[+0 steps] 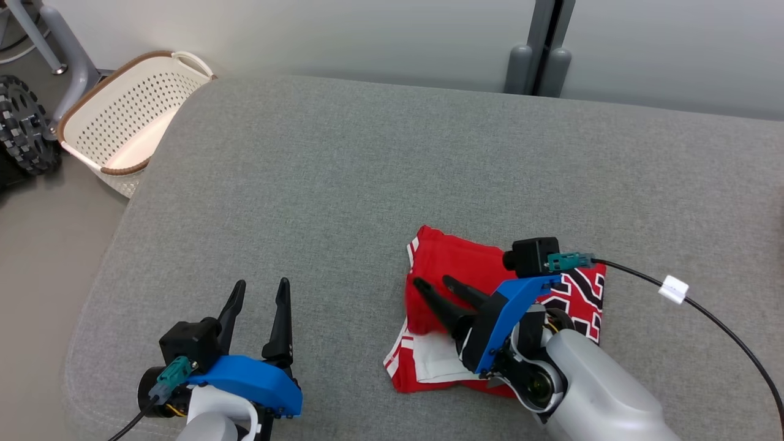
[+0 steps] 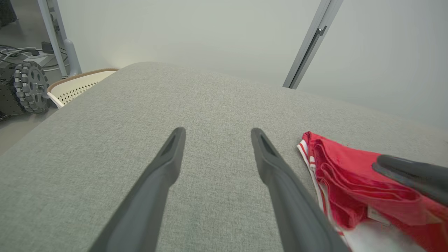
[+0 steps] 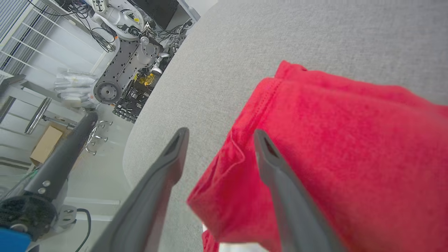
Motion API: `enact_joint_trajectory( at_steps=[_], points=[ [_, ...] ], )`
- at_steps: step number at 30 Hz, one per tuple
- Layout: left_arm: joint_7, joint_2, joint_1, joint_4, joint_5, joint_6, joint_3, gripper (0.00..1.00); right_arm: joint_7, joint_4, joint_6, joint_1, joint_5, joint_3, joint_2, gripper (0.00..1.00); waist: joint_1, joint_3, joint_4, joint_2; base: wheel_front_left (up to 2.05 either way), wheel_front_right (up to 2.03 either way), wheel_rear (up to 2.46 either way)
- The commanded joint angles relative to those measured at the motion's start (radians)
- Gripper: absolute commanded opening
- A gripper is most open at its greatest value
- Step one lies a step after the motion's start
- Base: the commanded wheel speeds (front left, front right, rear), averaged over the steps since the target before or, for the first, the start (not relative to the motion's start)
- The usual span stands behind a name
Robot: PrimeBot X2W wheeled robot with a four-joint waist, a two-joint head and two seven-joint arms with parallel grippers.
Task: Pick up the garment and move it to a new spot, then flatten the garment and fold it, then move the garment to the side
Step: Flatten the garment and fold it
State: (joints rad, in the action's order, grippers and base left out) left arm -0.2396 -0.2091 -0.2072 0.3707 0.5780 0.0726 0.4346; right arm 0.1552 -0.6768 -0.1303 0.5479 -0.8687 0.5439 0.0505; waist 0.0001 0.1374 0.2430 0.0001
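Red folded garment (image 1: 450, 263) lies on the grey surface (image 1: 367, 153), near its front edge, under my right jaws, which are spread over its left edge; my left jaws hover spread, well apart. I judge I should pinch every layer so the fold holds.
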Motion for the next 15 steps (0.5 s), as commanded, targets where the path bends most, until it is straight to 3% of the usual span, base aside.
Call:
enact_joint_trajectory(
  at_steps=[1,7,15],
  points=[
    [-0.007,0.000,-0.011,0.006,-0.001,-0.003,-0.001,1.00,-0.024,-0.005,-0.001,0.027,-0.030,0.030,0.001,1.00,-0.0001,-0.006,-0.008,-0.0001,0.00,0.00,0.00],
    [-0.011,-0.001,-0.003,0.011,-0.003,-0.003,0.004,1.00,-0.111,0.000,-0.001,0.062,-0.050,0.072,0.001,1.00,-0.0001,-0.022,-0.036,-0.0001,0.00,0.00,0.00],
    [-0.014,-0.003,-0.006,-0.008,-0.015,0.002,0.013,1.00,-0.299,-0.069,-0.001,0.093,0.165,-0.029,0.009,1.00,-0.0001,-0.028,-0.083,-0.0001,0.00,0.00,0.00]
  ],
)
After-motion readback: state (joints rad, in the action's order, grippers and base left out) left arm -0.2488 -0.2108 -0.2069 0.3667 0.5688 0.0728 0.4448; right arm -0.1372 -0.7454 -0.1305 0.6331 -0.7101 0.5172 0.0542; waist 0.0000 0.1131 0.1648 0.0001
